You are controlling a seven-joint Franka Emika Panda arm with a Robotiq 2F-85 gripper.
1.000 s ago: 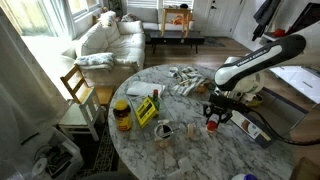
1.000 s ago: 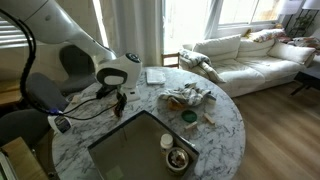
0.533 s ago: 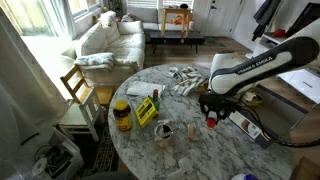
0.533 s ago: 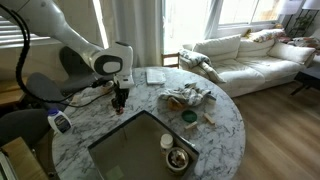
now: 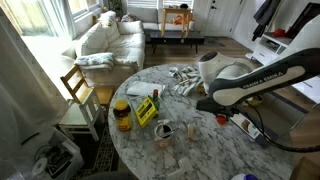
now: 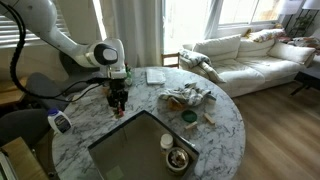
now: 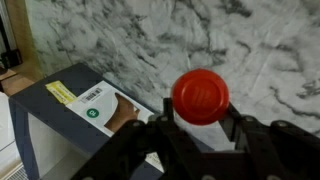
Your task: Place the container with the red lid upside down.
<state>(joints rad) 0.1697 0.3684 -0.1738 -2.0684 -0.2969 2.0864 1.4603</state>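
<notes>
So the container with the red lid [image 7: 201,96] sits right in the middle of the wrist view, between the two black fingers [image 7: 262,140] of the gripper [image 7: 200,135]. The jaws are partly closed around it, but whether the pads are actually pressing on it I can't tell. Only the round red top shows, no pale body visible from here. Marble tabletop [image 7: 200,35] fills the background, and a dark grey box with a white label [image 7: 70,110] lies off at about 8 o'clock from the lid.

In an exterior view the gripper [image 6: 117,100] hangs at a tilt over the round marble table [image 6: 225,115], near its rim, with a tiny red spot [image 6: 117,113] just under the fingers. In an exterior view the container [image 5: 222,119] shows as a red dot beside the arm [image 5: 250,80], and it's too small to tell if it's on the surface.

Elsewhere on the table: an amber jar with a yellow lid [image 5: 122,114] at roughly 9 o'clock from the container, well apart, next to a yellow packet [image 5: 146,109].
</notes>
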